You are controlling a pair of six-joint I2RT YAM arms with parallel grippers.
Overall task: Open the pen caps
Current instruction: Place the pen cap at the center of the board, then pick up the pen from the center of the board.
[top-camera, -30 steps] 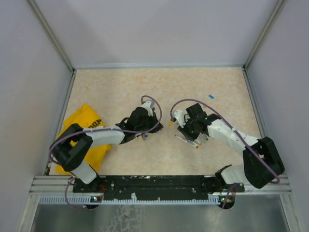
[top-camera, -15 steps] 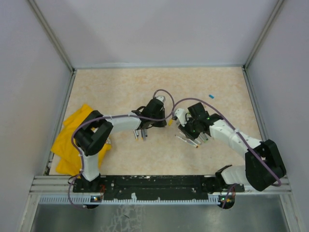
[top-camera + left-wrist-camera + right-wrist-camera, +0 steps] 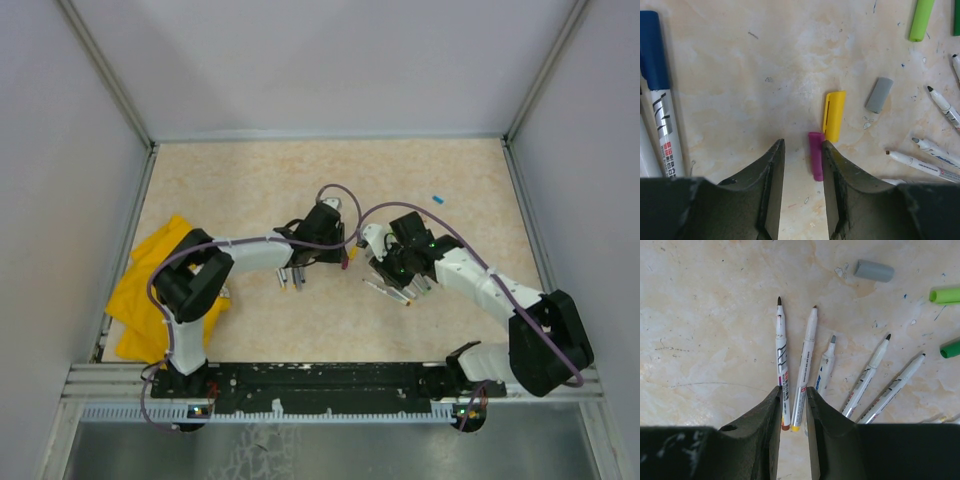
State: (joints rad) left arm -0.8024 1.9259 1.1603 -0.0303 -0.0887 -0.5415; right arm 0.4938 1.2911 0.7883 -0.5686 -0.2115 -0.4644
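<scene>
My left gripper [image 3: 802, 144] is open with bare table between its fingers. A magenta pen cap [image 3: 815, 160] lies flat just inside its right finger. A yellow cap [image 3: 834, 116], a grey cap [image 3: 879, 95] and a green cap [image 3: 921, 20] lie beyond it. A blue-capped pen [image 3: 657, 100] lies at the left. My right gripper [image 3: 793, 389] is part open over the tail ends of two uncapped pens [image 3: 781, 355] [image 3: 806, 355] lying side by side, one near each finger. More uncapped pens [image 3: 870, 370] fan out to the right. In the top view the two grippers [image 3: 340, 252] [image 3: 403, 292] sit close together.
A yellow cloth [image 3: 150, 290] lies at the table's left edge under the left arm. A small blue cap [image 3: 437, 199] sits alone at the far right. Grey walls close in three sides, and the arms' mounting rail [image 3: 320, 380] runs along the near edge.
The left arm swung right, away from the cloth, to beside the right gripper. Its jaws then opened, and the magenta cap now lies on the table. The right arm has not moved.
</scene>
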